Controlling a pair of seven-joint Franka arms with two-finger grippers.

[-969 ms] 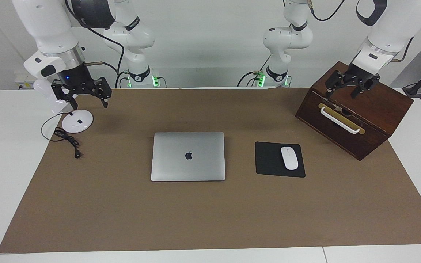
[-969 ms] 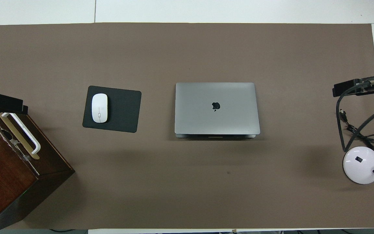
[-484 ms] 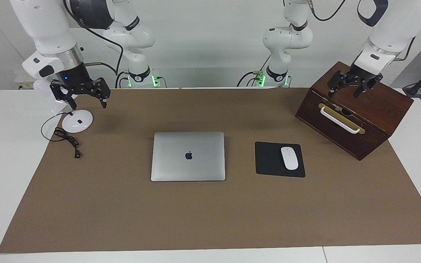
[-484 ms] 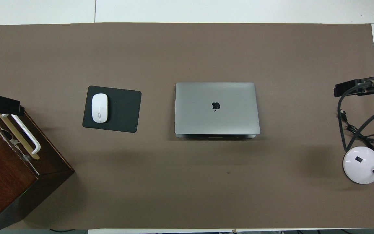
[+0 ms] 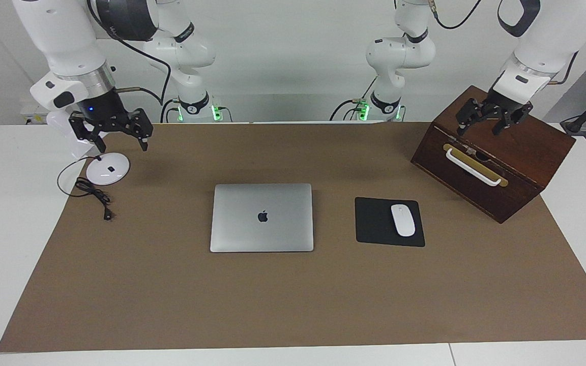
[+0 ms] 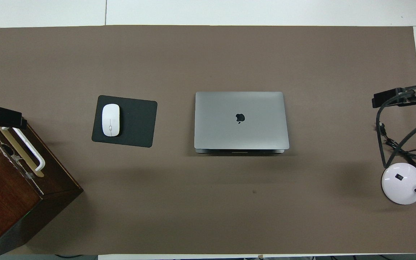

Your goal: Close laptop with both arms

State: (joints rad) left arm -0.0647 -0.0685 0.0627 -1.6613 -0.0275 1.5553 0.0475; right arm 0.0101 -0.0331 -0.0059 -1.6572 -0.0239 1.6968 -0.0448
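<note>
The silver-grey laptop (image 5: 261, 217) lies flat in the middle of the brown mat with its lid down and the apple logo up; it also shows in the overhead view (image 6: 240, 121). My left gripper (image 5: 480, 128) is open and empty, up in the air over the wooden box at the left arm's end of the table. My right gripper (image 5: 118, 144) is open and empty, up in the air over the mat beside the white lamp base at the right arm's end. Both grippers are well apart from the laptop.
A dark wooden box (image 5: 506, 157) with a white handle stands at the left arm's end. A black mouse pad (image 5: 372, 223) with a white mouse (image 5: 403, 219) lies between the box and the laptop. A round white lamp base (image 5: 108, 168) and a black cable (image 5: 93, 194) lie at the right arm's end.
Both grippers have stayed almost where they were. The laptop has not moved.
</note>
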